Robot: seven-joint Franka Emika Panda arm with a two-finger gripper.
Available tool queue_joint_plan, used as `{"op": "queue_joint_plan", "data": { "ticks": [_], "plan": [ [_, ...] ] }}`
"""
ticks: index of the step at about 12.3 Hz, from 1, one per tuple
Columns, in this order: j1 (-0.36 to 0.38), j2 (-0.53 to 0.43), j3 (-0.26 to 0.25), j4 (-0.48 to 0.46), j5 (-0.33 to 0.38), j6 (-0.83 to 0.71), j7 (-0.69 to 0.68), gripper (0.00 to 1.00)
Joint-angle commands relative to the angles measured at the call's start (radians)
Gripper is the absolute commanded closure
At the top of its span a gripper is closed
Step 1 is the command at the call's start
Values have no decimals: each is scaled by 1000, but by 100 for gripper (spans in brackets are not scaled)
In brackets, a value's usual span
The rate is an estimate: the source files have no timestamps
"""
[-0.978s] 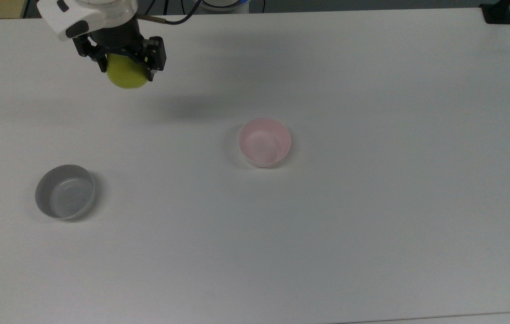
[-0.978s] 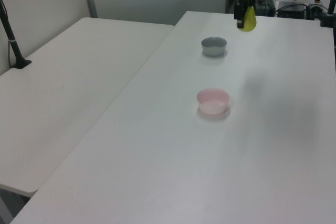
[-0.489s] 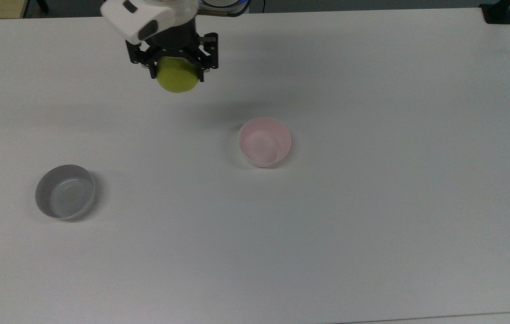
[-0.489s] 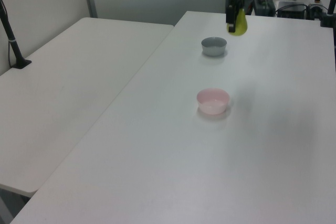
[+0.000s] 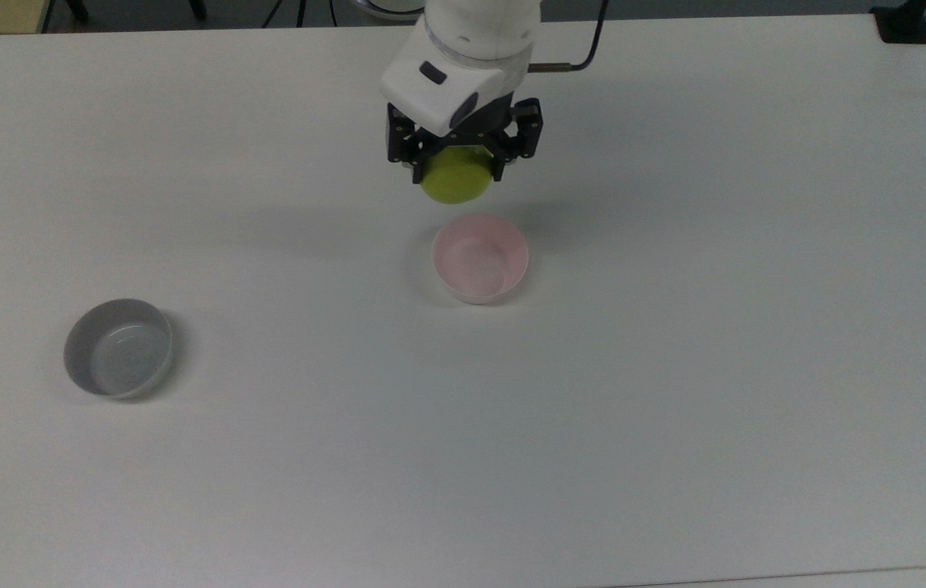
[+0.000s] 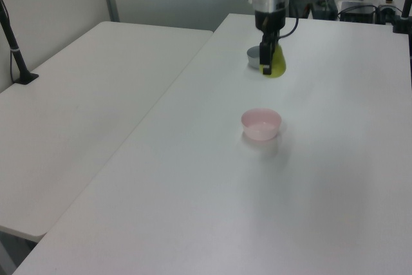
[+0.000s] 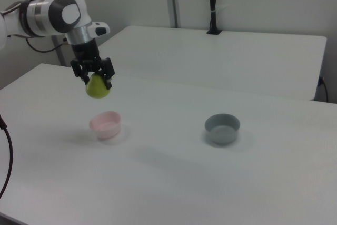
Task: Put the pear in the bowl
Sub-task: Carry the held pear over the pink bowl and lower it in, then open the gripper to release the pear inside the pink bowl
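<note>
Two bowls sat on your table (image 5: pixel 675 408). In the top view, your gripper (image 5: pixel 457 167) clamped the pear (image 5: pixel 455 181) in the air at 11 o'clock from the pink bowl (image 5: pixel 480 258); the grey bowl (image 5: pixel 117 348) lay well apart at 8 o'clock.

— Where does the pear (image 5: pixel 455 180) hang?

— Between the gripper (image 5: pixel 458 166) fingers, above the table (image 5: pixel 675 408) (off its surface, as the right view shows), just beyond the bowl (image 5: pixel 480 258) toward the top view's top.

— And the other bowl (image 5: pixel 117 348)?

— Well apart, toward the top view's lower left.
</note>
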Motion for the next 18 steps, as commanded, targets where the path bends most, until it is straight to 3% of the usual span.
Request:
{"op": "queue_joint_plan", "data": {
  "ticks": [1, 5, 8, 11, 18],
  "plan": [
    [44, 45, -15, -6, 6, 67, 35, 38],
    [53, 123, -13, -16, -1, 119, 38, 38],
    [61, 131, -13, -84, -1, 209, 38, 38],
    [61, 161, -13, -87, -4, 227, 38, 38],
    [56, 184, -15, -89, -8, 242, 46, 29]
  ]
}}
